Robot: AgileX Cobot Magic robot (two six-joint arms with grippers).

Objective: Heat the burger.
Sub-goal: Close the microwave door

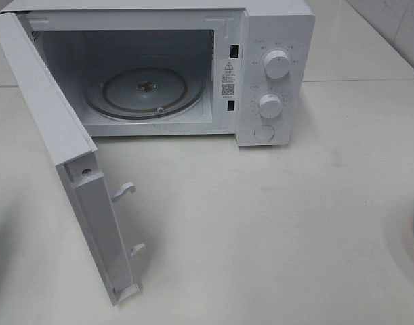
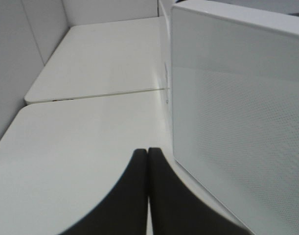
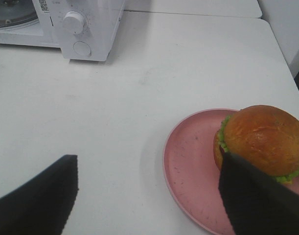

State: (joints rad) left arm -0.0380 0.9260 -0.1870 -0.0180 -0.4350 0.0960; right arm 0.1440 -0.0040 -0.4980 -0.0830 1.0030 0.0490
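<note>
Right wrist view: the burger [image 3: 264, 139] sits on a pink plate [image 3: 191, 169] on the desk [image 3: 139, 98], well apart from the microwave [image 1: 274, 74], whose door [image 1: 64, 162] stands wide open over a bare glass turntable [image 1: 144, 91]. The right end effector [image 3: 148, 196] is spread wide and empty, one finger just beside the bun. The left end effector [image 2: 148, 196] is pressed together beside the door. The burger looks light, soft and prone to sliding apart; a gentle grip across the bun's sides seems safest.
</note>
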